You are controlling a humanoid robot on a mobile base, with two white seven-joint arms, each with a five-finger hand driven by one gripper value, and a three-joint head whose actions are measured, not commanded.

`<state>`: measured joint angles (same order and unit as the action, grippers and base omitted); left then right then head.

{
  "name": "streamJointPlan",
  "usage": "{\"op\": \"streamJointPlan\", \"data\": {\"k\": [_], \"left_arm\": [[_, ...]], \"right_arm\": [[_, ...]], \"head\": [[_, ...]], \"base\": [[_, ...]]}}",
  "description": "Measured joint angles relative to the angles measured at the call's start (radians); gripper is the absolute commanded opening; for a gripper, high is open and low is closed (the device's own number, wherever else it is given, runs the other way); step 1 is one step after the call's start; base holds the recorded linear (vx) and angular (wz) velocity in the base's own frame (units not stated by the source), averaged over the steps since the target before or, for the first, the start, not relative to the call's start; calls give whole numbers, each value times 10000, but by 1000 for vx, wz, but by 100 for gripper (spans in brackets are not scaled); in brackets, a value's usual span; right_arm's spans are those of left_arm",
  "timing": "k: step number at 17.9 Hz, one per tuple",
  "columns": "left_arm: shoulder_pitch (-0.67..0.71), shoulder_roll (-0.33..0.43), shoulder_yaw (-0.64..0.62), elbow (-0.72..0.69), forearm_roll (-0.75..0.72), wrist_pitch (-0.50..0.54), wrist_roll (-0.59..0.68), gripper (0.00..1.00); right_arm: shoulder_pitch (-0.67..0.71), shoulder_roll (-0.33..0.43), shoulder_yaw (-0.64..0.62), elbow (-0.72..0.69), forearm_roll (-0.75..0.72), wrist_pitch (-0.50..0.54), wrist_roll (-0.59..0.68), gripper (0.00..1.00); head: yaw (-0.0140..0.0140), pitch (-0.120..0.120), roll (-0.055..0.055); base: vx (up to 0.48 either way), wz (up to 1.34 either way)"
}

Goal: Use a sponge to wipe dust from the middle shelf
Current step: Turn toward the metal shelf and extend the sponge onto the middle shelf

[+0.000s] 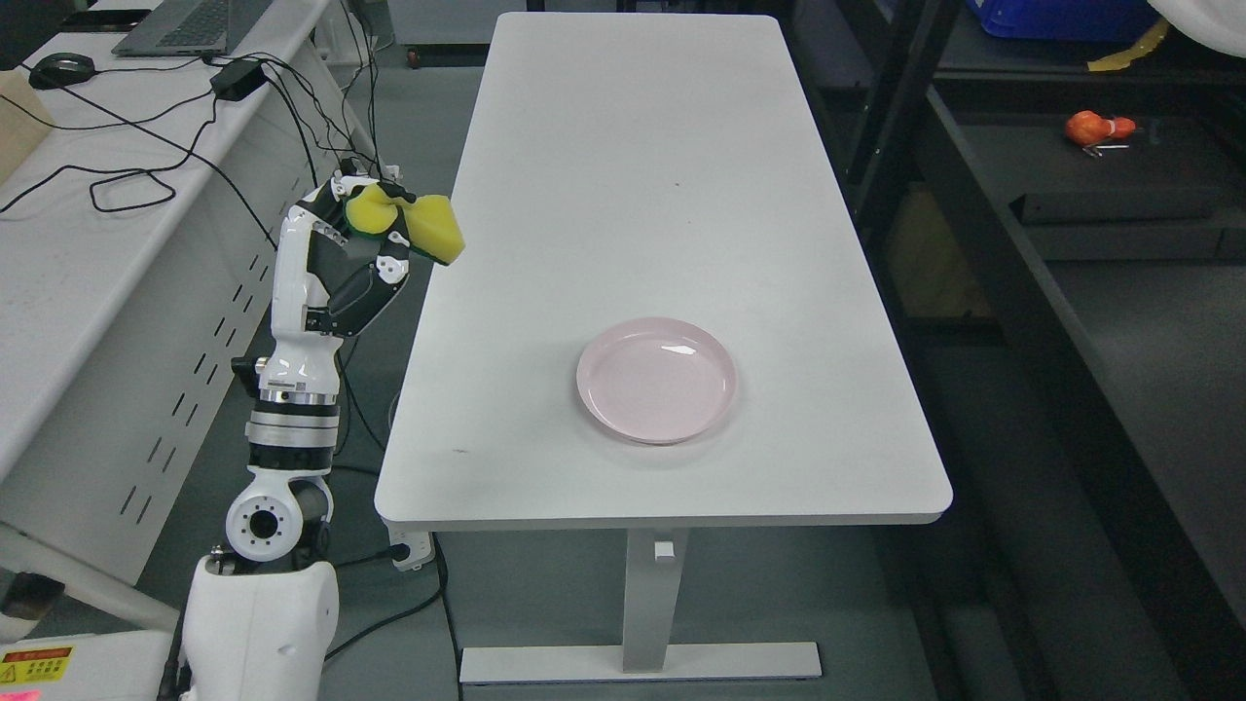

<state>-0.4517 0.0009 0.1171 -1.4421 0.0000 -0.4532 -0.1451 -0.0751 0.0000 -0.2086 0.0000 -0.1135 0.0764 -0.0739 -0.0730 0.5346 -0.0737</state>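
Note:
My left hand (375,229) is raised beside the left edge of the white table (633,175), its fingers curled around a yellow sponge (428,226) with a dark green scouring side. The sponge sticks out to the right, just over the table's left edge, held in the air. My left arm rises from the lower left of the head view. A dark shelving unit (1071,204) stands to the right of the table. My right arm does not show.
A pink plate (596,389) lies on the near half of the table. A second white desk (88,243) at the left carries a laptop, a mouse and black cables. An orange object (1095,128) rests on the dark shelf at the right.

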Motion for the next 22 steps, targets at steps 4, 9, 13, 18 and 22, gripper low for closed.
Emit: {"op": "streamJointPlan", "data": {"k": [4,9,13,18,22], "left_arm": [[0,-3,25,-177,0,137,-1,2],[5,-6,32,-310,0,165,0,2],[-13,-7,28,-447,0,283,6,2],[-33,-8,-29,-574,-8,349,-20,2],[-53,-9,-142,-645,-303,376,-292,2]], "right_arm": [[0,0,0,0,0,0,0,100],[1,0,0,0,0,-1,0,100],[2,0,0,0,0,-1,0,100],[1,0,0,0,0,-1,0,100],[2,0,0,0,0,-1,0,100]], "head": [[0,0,0],[0,0,0],[0,0,0],[0,0,0],[0,0,0]], "base": [[-200,-432],[-276,-463],[-309,-502],[-331,-639],[-287,-921]]}}
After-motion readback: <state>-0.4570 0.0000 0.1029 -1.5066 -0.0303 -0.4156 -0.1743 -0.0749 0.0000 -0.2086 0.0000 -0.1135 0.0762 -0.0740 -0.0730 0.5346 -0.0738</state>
